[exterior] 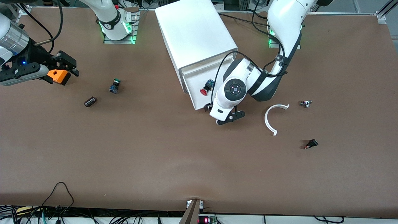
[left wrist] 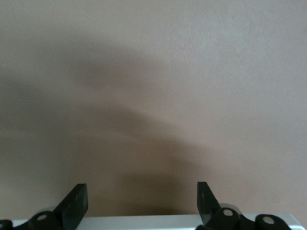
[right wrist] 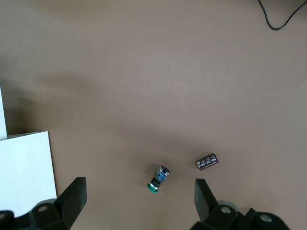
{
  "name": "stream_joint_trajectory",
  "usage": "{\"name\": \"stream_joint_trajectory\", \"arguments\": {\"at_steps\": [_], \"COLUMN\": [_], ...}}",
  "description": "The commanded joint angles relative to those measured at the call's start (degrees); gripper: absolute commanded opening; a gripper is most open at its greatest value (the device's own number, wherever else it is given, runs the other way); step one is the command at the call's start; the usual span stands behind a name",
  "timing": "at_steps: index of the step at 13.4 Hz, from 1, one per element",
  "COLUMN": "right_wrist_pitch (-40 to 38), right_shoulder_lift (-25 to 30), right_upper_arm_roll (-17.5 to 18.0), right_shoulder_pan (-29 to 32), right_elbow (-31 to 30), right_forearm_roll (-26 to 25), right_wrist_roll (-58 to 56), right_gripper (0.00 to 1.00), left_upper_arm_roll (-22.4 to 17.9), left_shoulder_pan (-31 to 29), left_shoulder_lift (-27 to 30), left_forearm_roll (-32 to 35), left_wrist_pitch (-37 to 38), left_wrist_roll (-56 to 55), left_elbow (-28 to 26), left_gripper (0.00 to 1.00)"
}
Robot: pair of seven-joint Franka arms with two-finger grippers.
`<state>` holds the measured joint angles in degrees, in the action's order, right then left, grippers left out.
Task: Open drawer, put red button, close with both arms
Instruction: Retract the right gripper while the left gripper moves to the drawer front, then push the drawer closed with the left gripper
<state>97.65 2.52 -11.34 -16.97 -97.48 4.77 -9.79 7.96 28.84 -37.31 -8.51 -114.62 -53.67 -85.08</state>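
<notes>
The white cabinet (exterior: 196,31) stands at the robots' edge of the table, and its lowest drawer (exterior: 190,93) is pulled out. The red button (exterior: 205,89) lies on its side in the drawer. My left gripper (exterior: 211,109) is at the drawer's front corner. In the left wrist view the left gripper (left wrist: 141,201) is open, with the drawer's white edge (left wrist: 144,221) between its fingers. My right gripper (exterior: 69,67) hangs over the table at the right arm's end. In the right wrist view the right gripper (right wrist: 139,199) is open and empty.
An orange box (exterior: 57,76) shows by the right gripper. A green-capped button (exterior: 115,85) (right wrist: 158,178) and a dark chip (exterior: 90,101) (right wrist: 207,161) lie near it. A white curved piece (exterior: 284,107), a small metal part (exterior: 306,103) and a small black part (exterior: 311,144) lie toward the left arm's end.
</notes>
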Motion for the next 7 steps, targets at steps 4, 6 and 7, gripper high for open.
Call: {"name": "stream_joint_trajectory", "arguments": {"at_steps": [4,6,7], "right_wrist_pitch": [0.3,0.2,0.2], "right_shoulder_lift": [1.4,1.4,1.4], "right_upper_arm_roll": [0.9,0.9,1.0], "right_shoulder_pan": [0.8,0.8,0.8], "right_elbow": [-1.4,-1.3,-1.2], "right_forearm_roll": [-0.7,-0.7,-0.7], "right_wrist_roll": [-0.9,-0.9,-0.9], "right_gripper": [1.00,1.00,1.00], "left_upper_arm_roll": [4.2,4.8,4.9], "left_shoulder_pan": [-0.4,-0.4,-0.1], "left_shoulder_lift": [3.4,3.5,3.5], "left_forearm_roll": [-2.7,-2.7,-3.1], "left_wrist_pitch": [-0.6,-0.7,-0.7], "left_wrist_roll": [-0.6,-0.6,-0.6], "left_elbow": [-6.2,-6.8,-7.2], "left_gripper": [1.00,1.00,1.00]}}
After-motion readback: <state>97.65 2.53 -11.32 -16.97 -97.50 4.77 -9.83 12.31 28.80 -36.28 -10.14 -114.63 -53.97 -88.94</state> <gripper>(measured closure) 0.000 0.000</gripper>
